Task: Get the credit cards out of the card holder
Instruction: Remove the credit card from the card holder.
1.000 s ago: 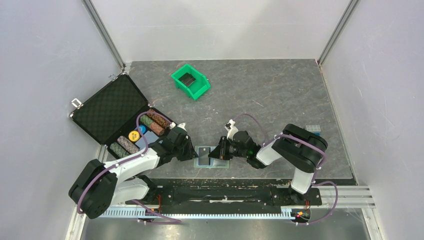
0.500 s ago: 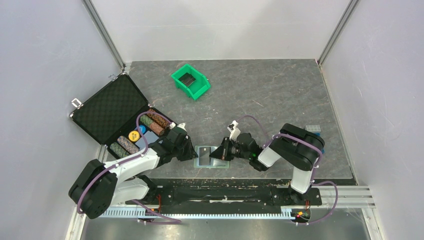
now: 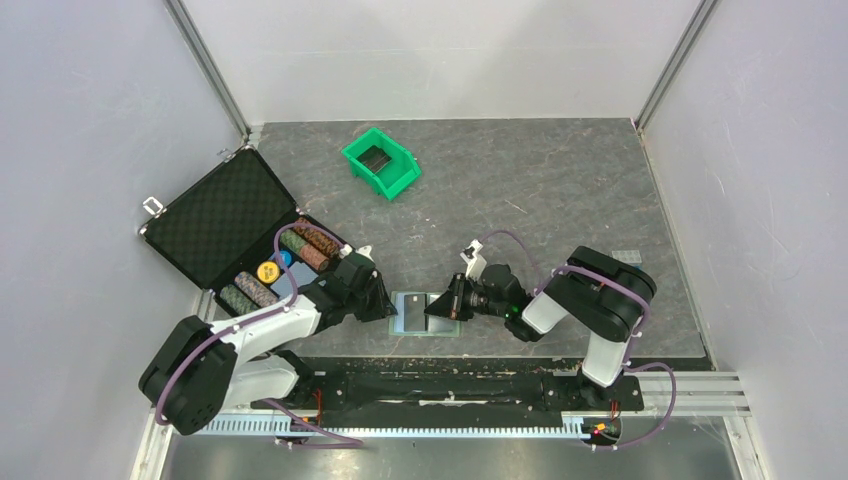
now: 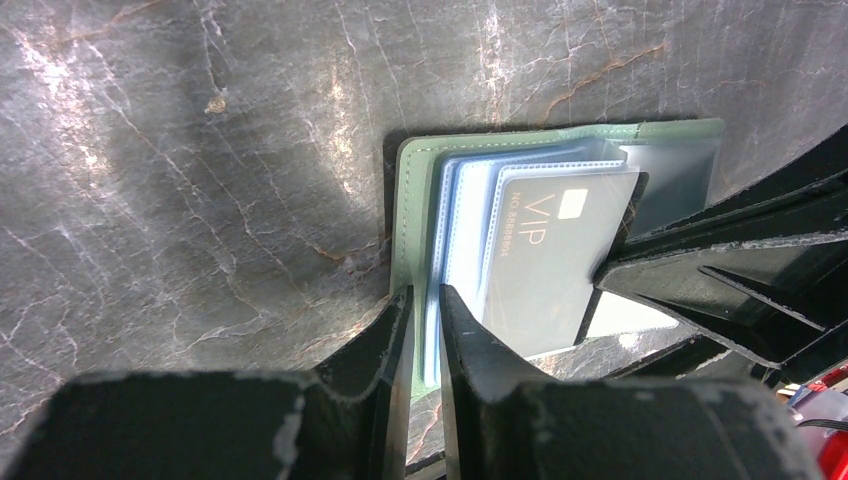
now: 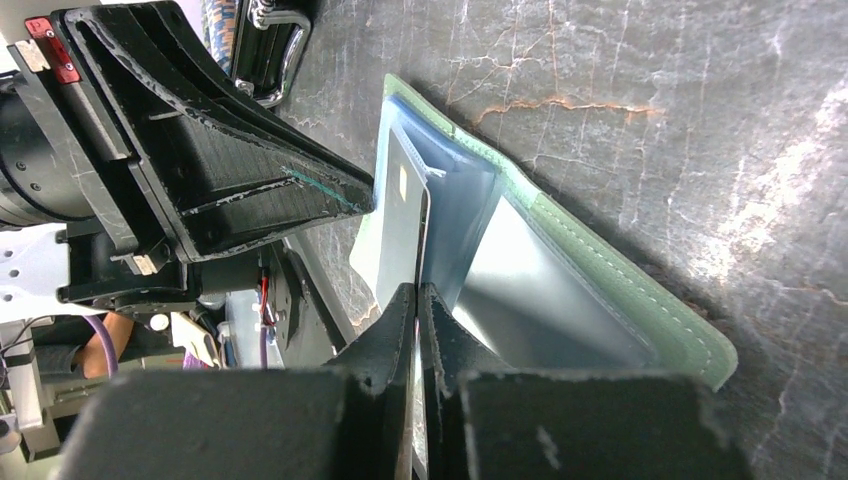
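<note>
Left gripper (image 4: 425, 325): fingers closed on the near left edge of the card holder (image 4: 411, 190), pinning its green cover and pale blue sleeves. Right gripper (image 5: 418, 305): fingers pinched on the edge of a grey credit card (image 4: 548, 255) lettered VIP, lying over the sleeves. Holder: open, flat on the table (image 3: 560, 180), between both grippers. Black case (image 3: 215, 215): left of them. Green bin (image 3: 380, 163): well apart, at the back.

text: "VIP" | on: credit card (image 4: 555, 265) face | small number line beside it: illegible
</note>
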You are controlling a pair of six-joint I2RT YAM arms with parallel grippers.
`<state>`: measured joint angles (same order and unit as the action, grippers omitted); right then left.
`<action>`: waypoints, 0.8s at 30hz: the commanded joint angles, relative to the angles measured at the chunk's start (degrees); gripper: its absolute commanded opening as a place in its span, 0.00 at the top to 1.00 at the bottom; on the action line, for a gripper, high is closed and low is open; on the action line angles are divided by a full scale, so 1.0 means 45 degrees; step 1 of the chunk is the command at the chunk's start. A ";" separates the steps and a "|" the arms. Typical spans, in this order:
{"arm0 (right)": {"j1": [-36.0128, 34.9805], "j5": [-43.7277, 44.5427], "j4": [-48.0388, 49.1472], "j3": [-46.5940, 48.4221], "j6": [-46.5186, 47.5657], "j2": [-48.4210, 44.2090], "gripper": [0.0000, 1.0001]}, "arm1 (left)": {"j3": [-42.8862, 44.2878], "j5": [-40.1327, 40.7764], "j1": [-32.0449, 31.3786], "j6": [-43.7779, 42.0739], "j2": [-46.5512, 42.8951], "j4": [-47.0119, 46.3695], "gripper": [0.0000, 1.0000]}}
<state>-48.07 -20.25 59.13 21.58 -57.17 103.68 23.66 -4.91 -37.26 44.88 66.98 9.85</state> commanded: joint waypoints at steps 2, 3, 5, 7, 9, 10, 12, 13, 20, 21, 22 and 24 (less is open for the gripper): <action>0.0098 -0.0283 0.0482 -0.0174 0.0196 -0.0364 0.99 | -0.0160 0.0105 -0.0079 0.0202 0.0318 0.0546 0.79; 0.0102 -0.0320 0.0543 -0.0182 0.0201 -0.0364 1.00 | -0.0143 0.0104 -0.0079 0.0219 0.0304 0.0546 0.79; 0.0112 -0.0382 0.0660 -0.0183 0.0155 -0.0364 1.00 | -0.0111 0.0094 -0.0075 0.0204 0.0343 0.0562 0.79; 0.0102 -0.0430 0.0752 -0.0182 0.0104 -0.0363 1.00 | -0.0083 0.0097 -0.0075 0.0210 0.0349 0.0549 0.79; 0.0100 -0.0461 0.0840 -0.0139 0.0084 -0.0334 0.95 | -0.0063 0.0094 -0.0090 0.0212 0.0370 0.0547 0.79; 0.0109 -0.0466 0.0752 -0.0082 0.0101 -0.0326 0.91 | -0.0049 0.0094 -0.0066 0.0202 0.0391 0.0546 0.79; 0.0105 -0.0464 0.0419 0.0043 0.0267 -0.0304 1.00 | -0.0065 0.0074 -0.0075 0.0221 0.0442 0.0528 0.79; 0.0107 -0.0428 0.0320 0.0067 0.0302 -0.0320 1.00 | -0.0072 0.0055 -0.0075 0.0221 0.0468 0.0508 0.79; 0.0144 -0.0439 0.0334 0.0011 0.0341 -0.0587 0.95 | 0.0023 0.0043 -0.0080 0.0203 0.0662 0.0462 0.79; 0.0155 -0.0451 0.0336 -0.0011 0.0345 -0.0608 0.94 | 0.0035 0.0021 -0.0080 0.0202 0.0665 0.0418 0.79; 0.0174 -0.0498 0.0336 -0.0001 0.0406 -0.0608 0.99 | 0.0035 0.0010 -0.0080 0.0202 0.0674 0.0412 0.79; 0.0177 -0.0668 0.0451 -0.0019 0.0375 -0.0546 1.00 | -0.0004 0.0026 -0.0080 0.0202 0.0659 0.0371 0.79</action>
<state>-47.59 -21.76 59.05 21.50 -56.77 102.43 24.47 -5.04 -37.26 44.88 67.85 10.52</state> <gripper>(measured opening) 0.011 0.215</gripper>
